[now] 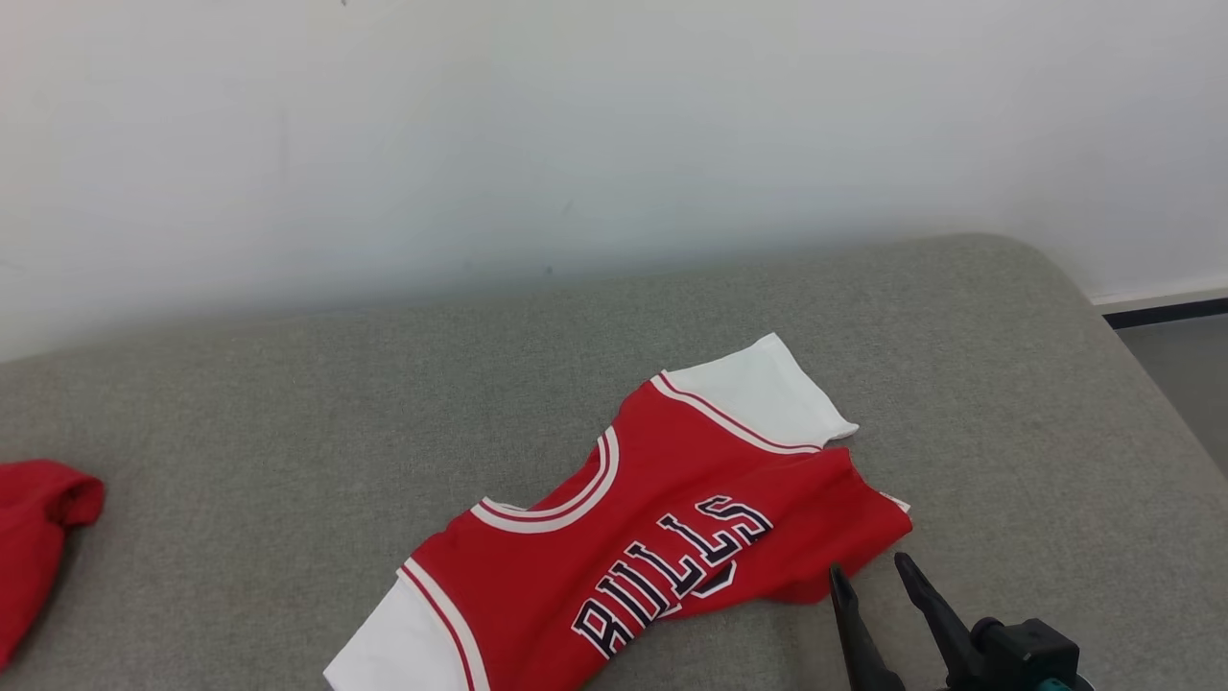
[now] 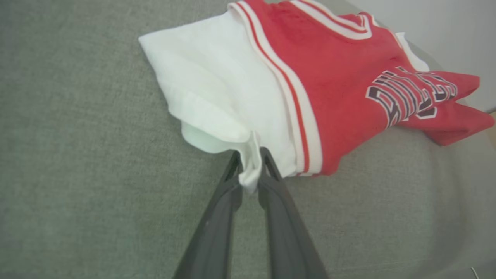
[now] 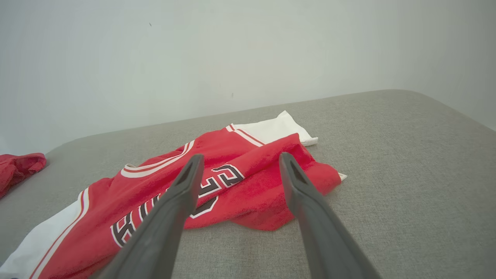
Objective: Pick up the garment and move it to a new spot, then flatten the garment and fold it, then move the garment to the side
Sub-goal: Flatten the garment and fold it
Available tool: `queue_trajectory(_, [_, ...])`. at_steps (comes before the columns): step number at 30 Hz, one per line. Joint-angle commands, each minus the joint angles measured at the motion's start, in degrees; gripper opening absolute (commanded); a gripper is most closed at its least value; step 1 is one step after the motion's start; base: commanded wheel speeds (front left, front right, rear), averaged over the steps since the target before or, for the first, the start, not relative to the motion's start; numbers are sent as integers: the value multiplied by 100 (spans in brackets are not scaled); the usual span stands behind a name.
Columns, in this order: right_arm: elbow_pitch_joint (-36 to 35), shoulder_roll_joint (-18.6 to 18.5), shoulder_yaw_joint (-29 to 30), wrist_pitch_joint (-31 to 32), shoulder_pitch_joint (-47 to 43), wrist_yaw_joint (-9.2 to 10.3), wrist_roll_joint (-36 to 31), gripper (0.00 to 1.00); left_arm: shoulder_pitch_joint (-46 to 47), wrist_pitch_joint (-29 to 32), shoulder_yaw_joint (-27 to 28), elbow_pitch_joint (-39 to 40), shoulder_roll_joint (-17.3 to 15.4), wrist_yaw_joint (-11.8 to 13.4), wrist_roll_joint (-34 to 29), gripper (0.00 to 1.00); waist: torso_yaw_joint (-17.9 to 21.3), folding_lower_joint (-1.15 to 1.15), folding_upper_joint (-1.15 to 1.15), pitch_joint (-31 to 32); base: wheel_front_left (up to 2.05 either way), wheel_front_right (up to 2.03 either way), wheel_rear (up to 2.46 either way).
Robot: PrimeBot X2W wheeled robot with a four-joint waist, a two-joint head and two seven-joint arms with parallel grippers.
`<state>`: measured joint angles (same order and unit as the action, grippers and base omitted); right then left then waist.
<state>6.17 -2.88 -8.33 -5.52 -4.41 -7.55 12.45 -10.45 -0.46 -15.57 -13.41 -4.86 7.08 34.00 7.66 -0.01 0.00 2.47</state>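
The right gripper has two long, slim fingers of matte dark grey, tapering to pointed tips. They rise from a blocky black mount with a teal edge. The left gripper has the same dark, tapering fingers.

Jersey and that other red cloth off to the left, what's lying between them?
Nothing lies there. The stretch between the jersey and the red cloth is bare grey cushion, as the head view shows.
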Motion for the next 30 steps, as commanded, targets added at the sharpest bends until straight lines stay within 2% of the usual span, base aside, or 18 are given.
queue_trajectory(1, [0, 0, 11, -21, -62, 13, 2, 100, -204, 375, 143, 103, -213, 178, 121, 100, 98, 1, 0, 55, 0, 0, 0])
queue_trajectory(7, [-5, 0, 66, -36, -128, 13, -15, 100, -298, 599, 582, 716, -892, 767, -217, 100, 211, 1, 0, 86, 0, 0, 0])
queue_trajectory(9, [-12, 0, 84, -43, -142, 13, -11, 100, -56, 664, 583, 927, -1005, 747, -286, 100, 232, 1, 0, 78, 0, 0, 0])
queue_trajectory(10, [-26, 0, 85, -39, -140, 13, -9, 100, 326, 779, 429, 1061, -1118, 603, -392, 100, 253, 1, 0, 50, 0, 0, 0])
queue_trajectory(11, [-42, 0, 30, -16, -84, 13, -18, 100, 903, 979, 209, 1035, -1052, 504, -508, 100, 324, 1, 0, -8, 0, 0, 0])
queue_trajectory(13, [-59, -2, 5, 5, -25, 13, -27, 100, 1465, 1177, -2, 885, -861, 433, -496, 100, 427, 1, 0, -78, 0, 0, 0])
queue_trajectory(14, [-68, -2, -16, 26, 1, 13, -22, 100, 2019, 1380, -171, 554, -742, 321, -502, 100, 567, 1, 0, -171, 0, 0, 0])
queue_trajectory(16, [-72, 2, -52, 29, 38, 13, -58, 100, 2539, 1532, -266, 100, -526, 209, -378, 100, 735, 1, 0, -282, 0, 0, 0])
queue_trajectory(19, [-68, -2, -93, 61, 69, 13, -89, 100, 3113, 1599, -264, -685, -287, 132, -253, 100, 1049, 1, 0, -446, 0, 0, 0])
queue_trajectory(20, [-83, 0, -101, 50, 107, 13, -76, 100, 3464, 1635, -264, -1177, -208, 87, -202, 100, 1266, 1, 0, -595, 0, 0, 0])
queue_trajectory(24, [-80, 1, -125, -13, 195, 13, -20, 100, 3997, 1552, -259, -1950, -172, 6, -219, 100, 1699, 1, 0, -872, 0, 0, 0])
queue_trajectory(30, [-28, 6, -124, -139, 278, 13, 45, 100, 4655, 1554, -290, -2895, -315, 17, -362, 100, 2020, 1, 0, -1240, 0, 0, 0])
